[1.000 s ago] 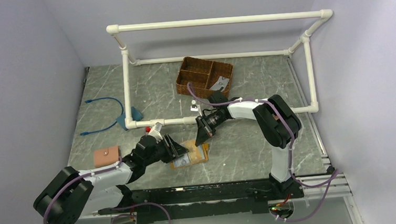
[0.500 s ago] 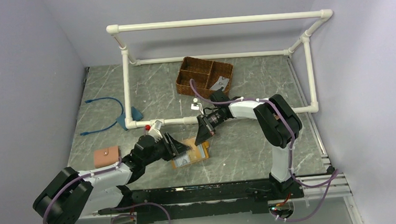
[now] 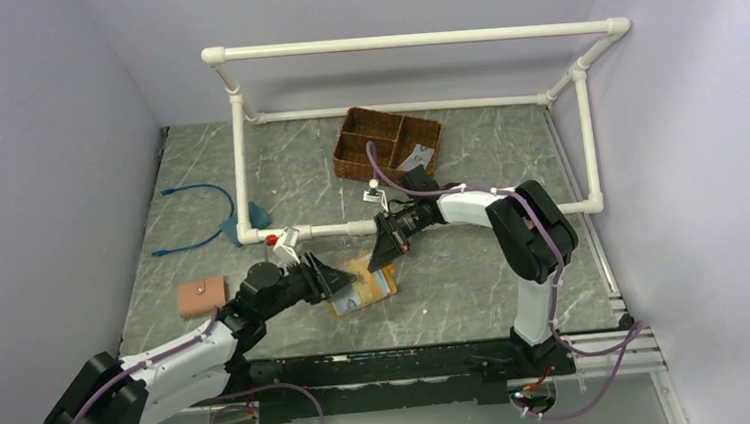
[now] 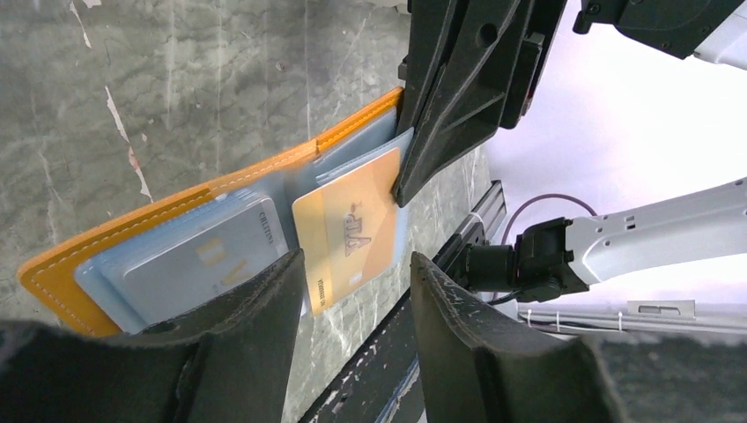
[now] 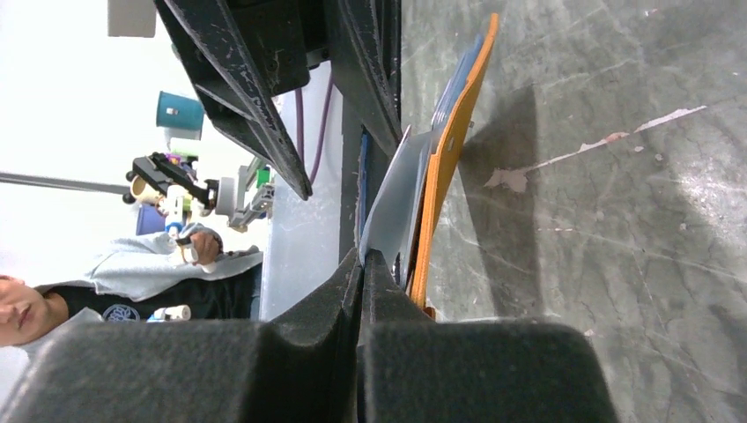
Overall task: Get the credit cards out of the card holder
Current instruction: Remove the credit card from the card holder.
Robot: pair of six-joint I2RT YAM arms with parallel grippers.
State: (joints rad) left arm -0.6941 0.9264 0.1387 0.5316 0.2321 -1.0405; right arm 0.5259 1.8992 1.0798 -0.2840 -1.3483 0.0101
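Right jaws are pinched shut on the far edge of the gold card (image 4: 348, 231). That card sits about halfway out of its blue-grey slot, so I'd call it mid-pull, not free yet. From the right wrist view you mostly see the jaws closed on a thin sheet, edge-on, right beside the holder's orange cover.

Left jaws are spread open and hold nothing. They hover low over the near edge of the holder (image 4: 55, 280), with the gold card's corner poking into the gap between them. I can't tell if they're actually touching the holder or just hanging above it.

The holder is open and tilted, held up off the tabletop (image 4: 176, 79), between the two arms. At least one grey card (image 4: 207, 256) is fully tucked in the other slot, maybe with more stacked under it.

Further out, the basket (image 3: 366, 138) has a pale card (image 3: 415, 156) in its right compartment, so my guess is one's already done. Roughly: one out, one coming, at least one to go. The pink wallet (image 3: 201, 296) off to the left isn't part of this.
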